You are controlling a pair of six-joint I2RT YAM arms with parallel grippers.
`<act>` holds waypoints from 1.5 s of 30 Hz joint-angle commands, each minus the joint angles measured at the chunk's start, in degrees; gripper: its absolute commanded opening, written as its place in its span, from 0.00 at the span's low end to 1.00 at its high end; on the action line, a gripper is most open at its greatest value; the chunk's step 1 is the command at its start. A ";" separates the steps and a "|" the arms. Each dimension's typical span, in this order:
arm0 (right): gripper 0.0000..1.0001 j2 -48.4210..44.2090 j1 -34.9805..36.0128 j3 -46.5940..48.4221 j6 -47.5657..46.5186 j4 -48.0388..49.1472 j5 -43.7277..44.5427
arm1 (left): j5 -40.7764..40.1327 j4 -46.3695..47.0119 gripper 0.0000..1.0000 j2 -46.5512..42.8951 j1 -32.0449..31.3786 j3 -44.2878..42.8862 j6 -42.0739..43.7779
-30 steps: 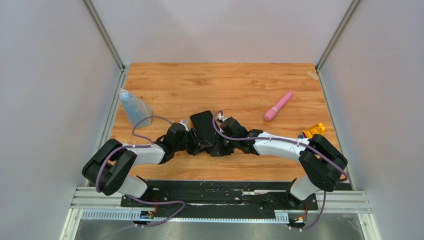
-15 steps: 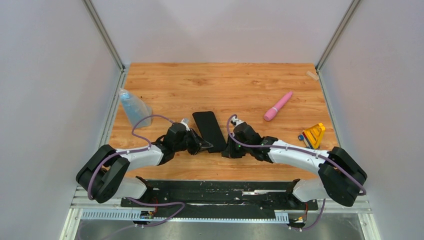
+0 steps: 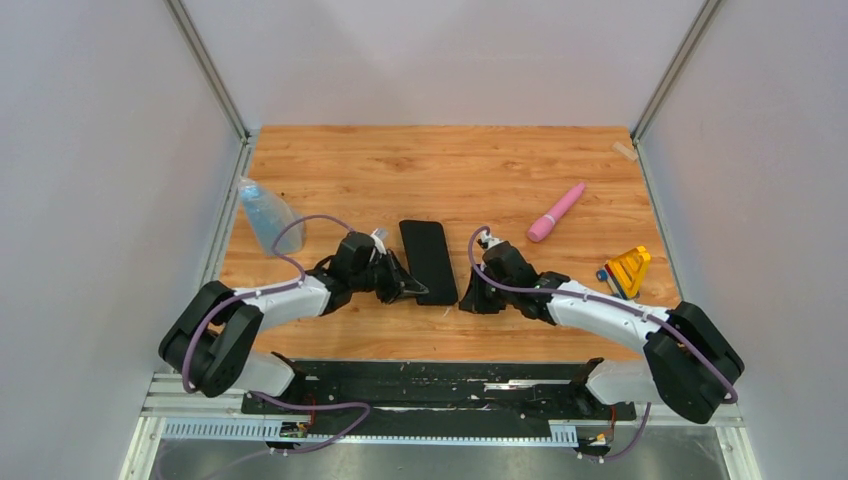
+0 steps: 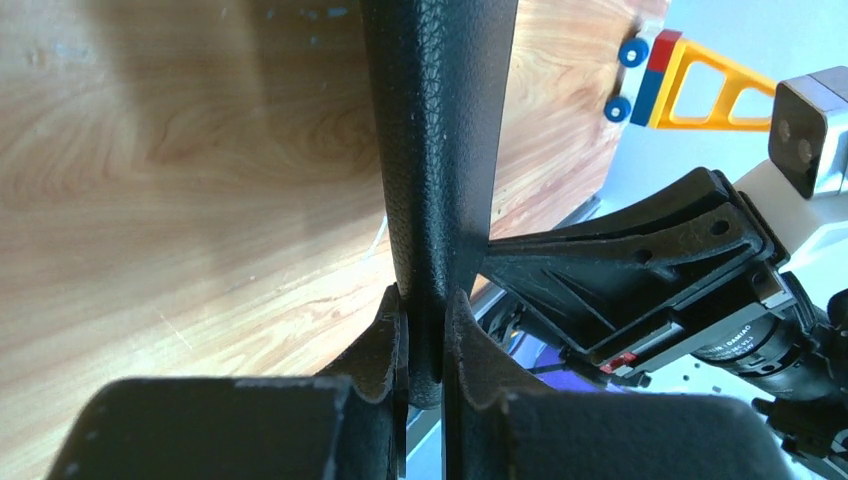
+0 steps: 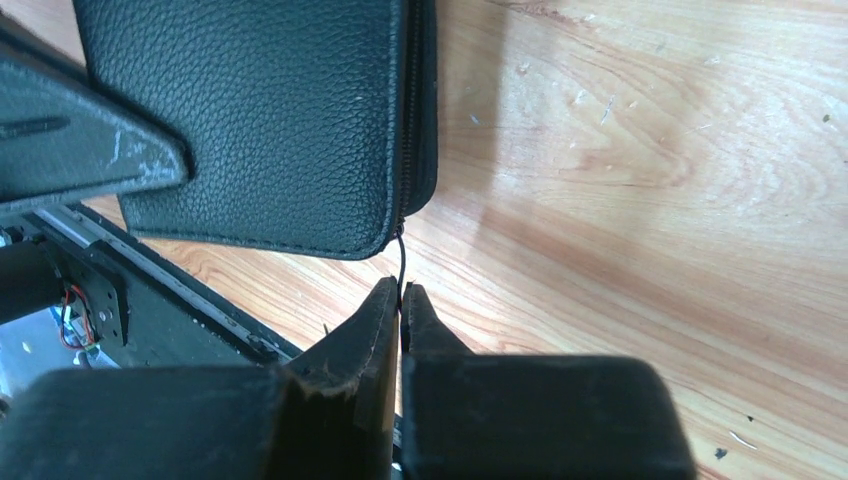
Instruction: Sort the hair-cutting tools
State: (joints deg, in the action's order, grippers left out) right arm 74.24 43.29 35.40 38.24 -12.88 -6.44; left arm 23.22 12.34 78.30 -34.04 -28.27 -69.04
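Robotics lab test cell. Wood-grain desk [image 3: 440, 165] boxed on three sides by plain white panels [image 3: 90, 200] on aluminium posts [image 3: 205, 65]; two cabled robot arms [image 3: 285, 300] bolted to a black base plate [image 3: 400, 378] at the desk's near edge.

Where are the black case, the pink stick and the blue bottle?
black case [image 3: 428, 258]: top view, middle of its flat cover.
pink stick [image 3: 557, 211]: top view, halfway along its body.
blue bottle [image 3: 265, 215]: top view, middle of its see-through body.
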 commanded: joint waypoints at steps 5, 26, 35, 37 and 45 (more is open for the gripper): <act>0.00 0.39 0.59 -0.76 -5.80 -0.75 -5.45 | -1.87 -15.95 0.31 9.97 7.44 -12.37 21.52; 0.00 23.68 10.99 21.39 2.45 8.67 -8.92 | -7.53 -7.33 0.86 -13.67 8.46 6.90 2.78; 0.00 23.34 11.94 20.87 2.69 8.11 -8.63 | -7.36 0.86 0.53 -4.13 5.51 6.74 0.14; 0.00 22.31 11.92 20.06 2.20 6.91 -7.29 | -8.18 0.53 0.36 -3.53 5.50 6.80 0.24; 0.00 13.64 7.72 10.77 -0.48 -1.87 4.29 | -10.65 -4.83 0.00 -5.25 5.61 6.45 2.75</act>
State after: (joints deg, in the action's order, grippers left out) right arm 94.41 54.22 50.57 39.42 -8.78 -8.45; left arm 16.80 10.52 74.17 -28.80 -20.95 -69.25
